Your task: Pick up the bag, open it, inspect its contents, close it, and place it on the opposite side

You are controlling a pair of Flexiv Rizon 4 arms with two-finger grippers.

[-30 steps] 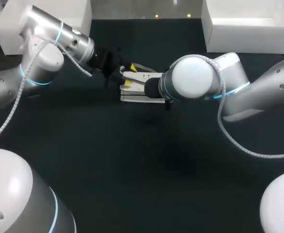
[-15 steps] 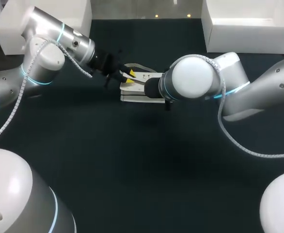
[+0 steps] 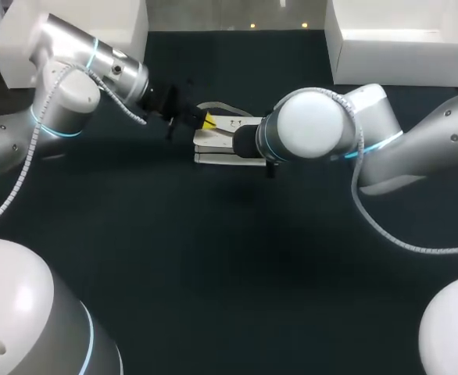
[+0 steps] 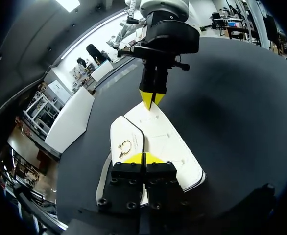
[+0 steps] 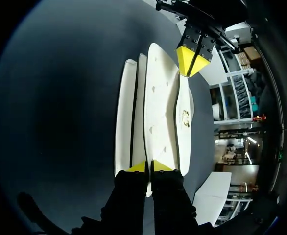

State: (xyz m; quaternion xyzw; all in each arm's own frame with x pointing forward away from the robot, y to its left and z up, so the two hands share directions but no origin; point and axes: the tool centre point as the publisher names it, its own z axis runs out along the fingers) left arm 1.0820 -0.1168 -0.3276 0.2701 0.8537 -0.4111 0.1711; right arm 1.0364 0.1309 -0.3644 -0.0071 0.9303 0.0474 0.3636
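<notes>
Fingers (image 4: 133,158) of the left end effector (image 4: 142,157) are pressed together, yellow tips meeting. The dark edge of the flap (image 4: 124,128) runs straight into the seam between them, so they pinch the bag (image 4: 170,142) by that flap. A small gold ring (image 4: 125,146) sits on the flap just ahead of the tips. The white bag stretches away from this end effector to its other end, where the right one meets it.

The right end effector (image 5: 148,167) is likewise closed, its two tips nearly touching with a thin layer of the bag's end clamped between them. From its wrist the bag shows as several white layers side by side, with the flap lying along one side.

Seen from above, the bag is held between the two end effectors, each at one short end. It is nearer the far edge of the surface (image 3: 213,273) than the near edge, and just left of the middle. Whether it rests on the surface or hangs just above it, I cannot tell. A grey strap (image 3: 217,106) loops out on its far side.

The left arm (image 3: 65,86) comes in from the left edge. The right arm (image 3: 315,125) reaches past the middle from the right, and its wrist hides its fingers in that view. A white box (image 3: 405,43) stands at the far right corner, and another box (image 3: 26,39) at the far left corner.
</notes>
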